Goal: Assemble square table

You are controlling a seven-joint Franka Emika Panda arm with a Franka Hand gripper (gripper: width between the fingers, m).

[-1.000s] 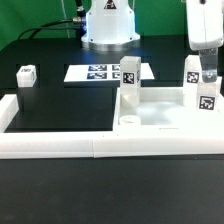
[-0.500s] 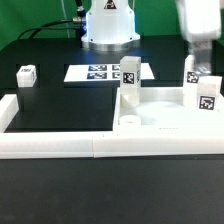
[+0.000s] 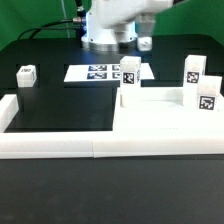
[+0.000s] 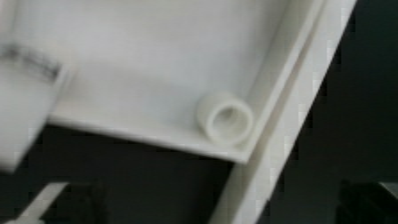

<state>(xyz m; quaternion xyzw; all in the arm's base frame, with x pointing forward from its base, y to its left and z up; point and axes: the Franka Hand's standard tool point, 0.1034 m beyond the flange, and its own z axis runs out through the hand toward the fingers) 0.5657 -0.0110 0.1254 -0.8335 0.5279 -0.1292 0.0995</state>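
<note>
The white square tabletop slab (image 3: 165, 112) lies against the border rail (image 3: 100, 146) at the exterior view's right. Three tagged white legs stand on it: one at its left back corner (image 3: 129, 76) and two at the right (image 3: 192, 70) (image 3: 207, 97). A further leg block (image 3: 26, 75) lies loose at the exterior view's left. My gripper (image 3: 146, 42) hangs high near the robot base, open and empty, well clear of the legs. The blurred wrist view shows the slab (image 4: 143, 70), a round socket (image 4: 228, 120) at its corner, and the rail (image 4: 294, 110).
The marker board (image 3: 105, 72) lies flat in front of the robot base (image 3: 108, 28). The white rail runs along the front and turns up the left side (image 3: 8, 112). Black table surface (image 3: 60, 105) lies between the loose leg and the slab.
My gripper left the right-hand front leg, rose, and swung to the exterior view's left, toward the robot base. The legs and the slab stayed in place.
</note>
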